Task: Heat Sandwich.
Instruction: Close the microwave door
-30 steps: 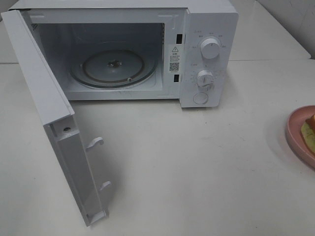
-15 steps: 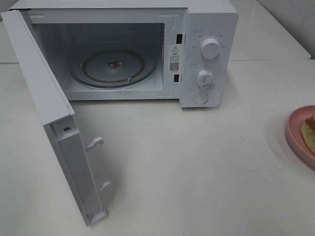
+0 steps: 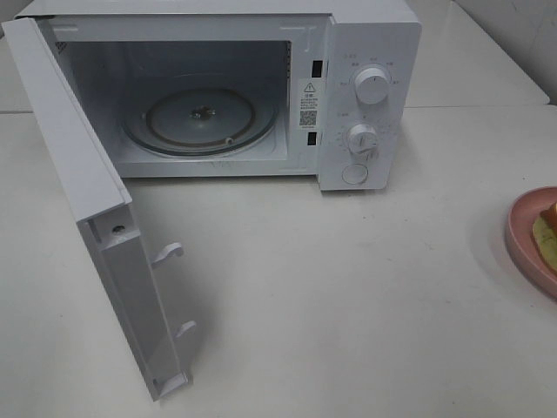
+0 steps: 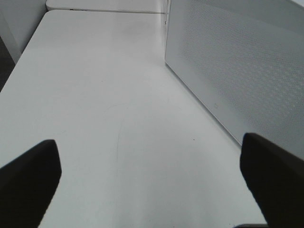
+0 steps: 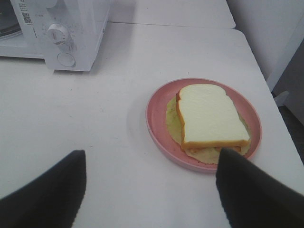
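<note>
Right gripper (image 5: 152, 190) is spread wide and empty, its dark fingertips (image 5: 45, 190) at the bottom corners of the right wrist view, hovering above the table (image 5: 95, 118). Just past them, right of centre in that view, the sandwich (image 5: 209, 116) lies flat on the pink plate (image 5: 156, 123). Its long axis runs roughly away from the camera, so it looks roughly in line with the gap between the jaws. It lies ahead of the gripper and offset toward the right finger. Farther off, upper left of the frame, is the microwave (image 5: 71, 28).

Left gripper (image 4: 152, 180) is also wide and empty, beside the open microwave door (image 4: 237, 66). Overhead view has the plate at the right edge, well apart from the open cavity. My read: the right arm is nearer, so the pickup is its job.
</note>
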Controlling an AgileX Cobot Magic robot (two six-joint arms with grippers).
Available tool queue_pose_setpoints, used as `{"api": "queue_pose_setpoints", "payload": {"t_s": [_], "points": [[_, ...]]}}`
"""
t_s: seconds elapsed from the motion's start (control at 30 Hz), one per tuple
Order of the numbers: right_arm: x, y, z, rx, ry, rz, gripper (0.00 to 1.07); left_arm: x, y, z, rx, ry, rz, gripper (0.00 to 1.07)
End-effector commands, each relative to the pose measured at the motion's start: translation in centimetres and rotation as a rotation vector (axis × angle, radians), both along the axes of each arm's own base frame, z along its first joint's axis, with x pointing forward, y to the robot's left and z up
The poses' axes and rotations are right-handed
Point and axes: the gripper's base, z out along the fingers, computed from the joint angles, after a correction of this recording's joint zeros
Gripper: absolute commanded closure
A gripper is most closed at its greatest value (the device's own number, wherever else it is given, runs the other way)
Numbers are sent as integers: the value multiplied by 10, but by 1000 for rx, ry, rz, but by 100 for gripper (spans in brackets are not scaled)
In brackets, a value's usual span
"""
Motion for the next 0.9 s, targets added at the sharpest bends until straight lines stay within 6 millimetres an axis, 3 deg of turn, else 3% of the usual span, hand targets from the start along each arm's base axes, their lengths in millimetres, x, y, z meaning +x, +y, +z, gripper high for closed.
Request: {"api": "queue_pose_setpoints", "payload": {"t_s": [0.03, 0.13, 0.3, 0.4, 0.47, 0.5, 0.57, 0.7, 0.73, 0.77, 0.9], "points": [[-4, 0, -1, -4, -30, -2, 34, 6, -1, 4, -20, 17, -4, 9], [-4, 0, -1, -4, -30, -2, 34, 11, -1, 10, -23, 16, -4, 12], [-4, 0, -1, -4, -30, -2, 34, 31, 1, 19, -28, 31, 2, 26], [-4, 0, -1, -4, -30, -2, 34, 51, 2, 19, -33, 92, 7, 44], [-4, 0, -1, -4, -30, -2, 34, 55, 2, 19, -34, 99, 8, 49], [-4, 0, -1, -3, -30, -3, 34, 63, 3, 19, -33, 107, 12, 61], [-4, 0, -1, -3, -30, -3, 34, 68, 3, 20, -34, 107, 14, 67], [-4, 0, -1, -3, -30, -3, 34, 93, 5, 21, -38, 102, 24, 94], [-4, 0, -1, -3, -30, -3, 34, 93, 5, 21, -38, 102, 24, 94], [-4, 0, -1, -3, -30, -3, 34, 102, 6, 20, -47, 106, 26, 105], [-4, 0, -1, -3, -30, -3, 34, 117, 7, 16, -45, 96, 34, 107]]}}
